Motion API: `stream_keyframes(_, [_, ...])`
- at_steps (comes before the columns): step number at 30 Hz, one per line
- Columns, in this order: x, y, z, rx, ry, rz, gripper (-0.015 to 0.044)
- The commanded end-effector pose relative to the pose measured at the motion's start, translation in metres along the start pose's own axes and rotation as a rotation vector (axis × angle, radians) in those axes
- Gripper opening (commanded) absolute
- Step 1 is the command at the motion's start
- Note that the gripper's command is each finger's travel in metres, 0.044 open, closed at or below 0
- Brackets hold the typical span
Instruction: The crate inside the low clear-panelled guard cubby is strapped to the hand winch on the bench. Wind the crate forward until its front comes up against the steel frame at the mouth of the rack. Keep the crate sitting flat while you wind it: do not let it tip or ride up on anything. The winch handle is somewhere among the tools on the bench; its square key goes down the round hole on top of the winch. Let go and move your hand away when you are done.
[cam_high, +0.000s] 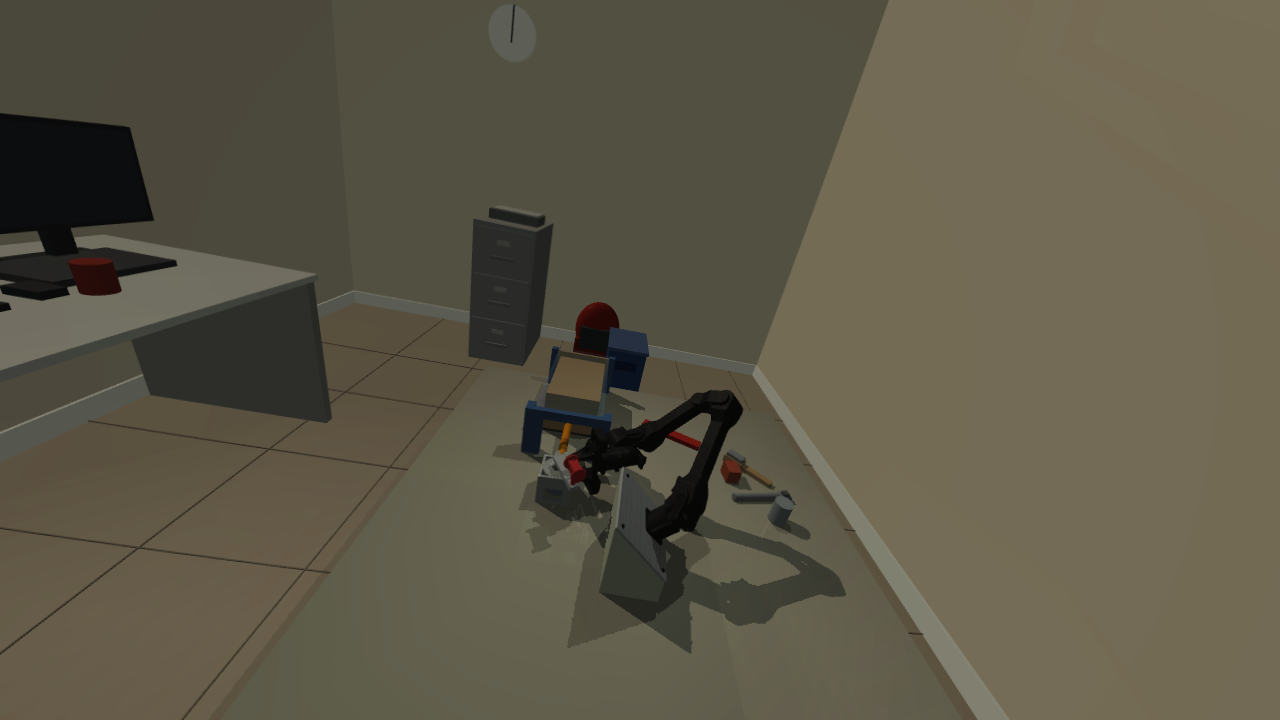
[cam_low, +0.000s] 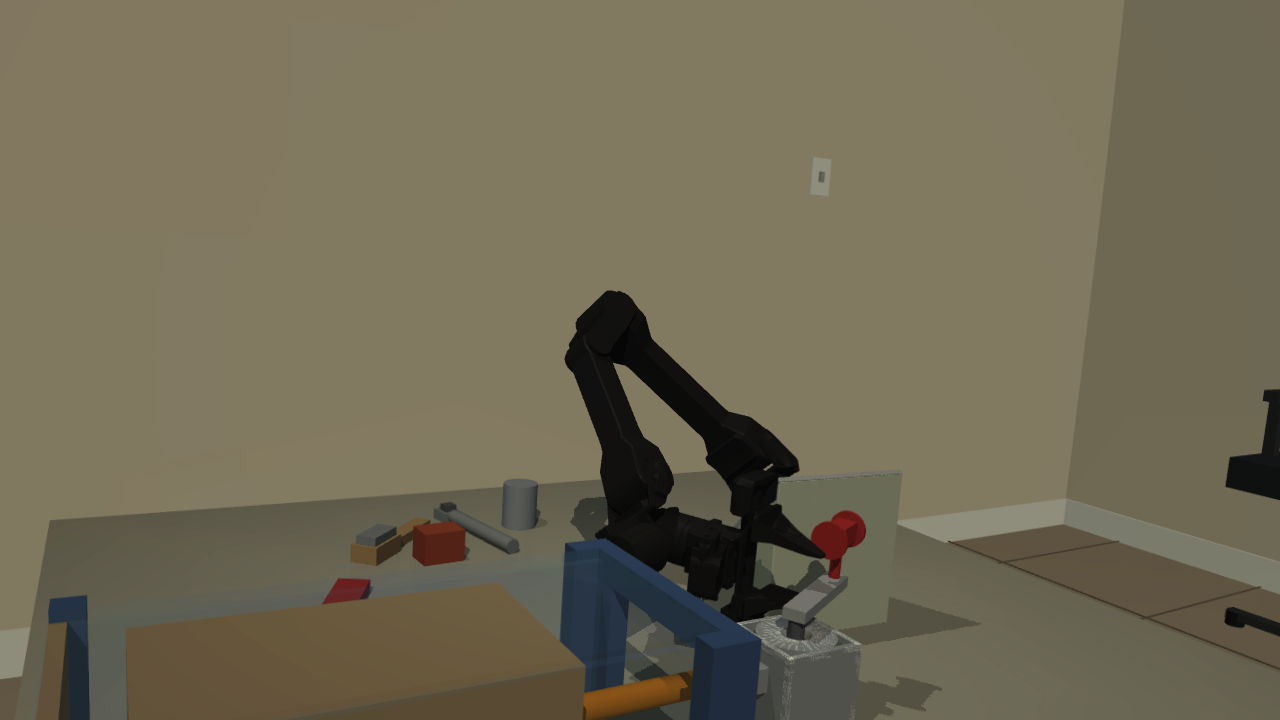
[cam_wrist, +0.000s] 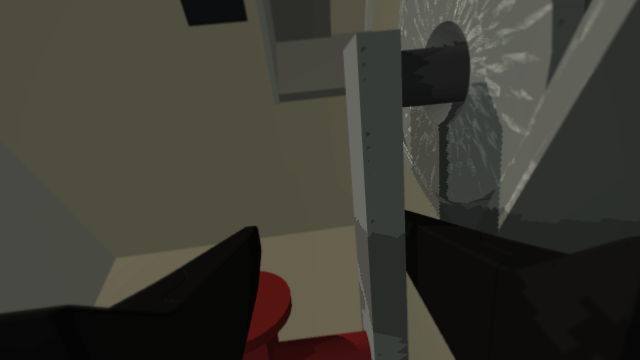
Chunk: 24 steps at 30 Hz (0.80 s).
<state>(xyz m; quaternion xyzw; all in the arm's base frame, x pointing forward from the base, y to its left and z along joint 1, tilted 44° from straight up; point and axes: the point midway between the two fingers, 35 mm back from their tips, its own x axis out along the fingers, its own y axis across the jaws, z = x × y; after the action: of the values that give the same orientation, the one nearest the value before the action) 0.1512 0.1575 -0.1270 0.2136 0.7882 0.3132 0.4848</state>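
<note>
The winch handle, a grey crank arm (cam_low: 812, 601) (cam_wrist: 385, 175) with a red grip (cam_low: 830, 540) (cam_high: 575, 469), stands with its shaft down in the top of the grey winch (cam_low: 819, 687) (cam_high: 553, 494). My gripper (cam_low: 810, 575) (cam_wrist: 326, 230) is part open at the crank, its fingers on either side of the arm beside the red grip. In the wrist view the right finger is close to the arm; contact is unclear. The tan crate (cam_low: 358, 626) (cam_high: 580, 376) looks flat in the cubby. An orange strap (cam_low: 635, 696) (cam_high: 564, 439) runs from it towards the winch. A gap shows between crate and blue frame (cam_low: 726, 682) (cam_high: 568, 413).
A red bar (cam_high: 684, 440), a hammer (cam_high: 756, 473), a red block (cam_high: 731, 471) (cam_low: 439, 543), a grey bar tool (cam_high: 756, 497) and a grey cylinder (cam_high: 780, 511) (cam_low: 520, 504) lie or stand beyond the arm. A slanted grey box (cam_high: 632, 573) stands at the arm's base.
</note>
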Motion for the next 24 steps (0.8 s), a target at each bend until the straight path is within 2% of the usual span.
stream_keyframes(1, [0.0000, 0.0014, 0.0001, 0.000, -0.001, 0.008, 0.0240])
stream_keyframes(24, [0.0003, 0.0017, -0.0009, -0.005, 0.001, -0.007, 0.0240])
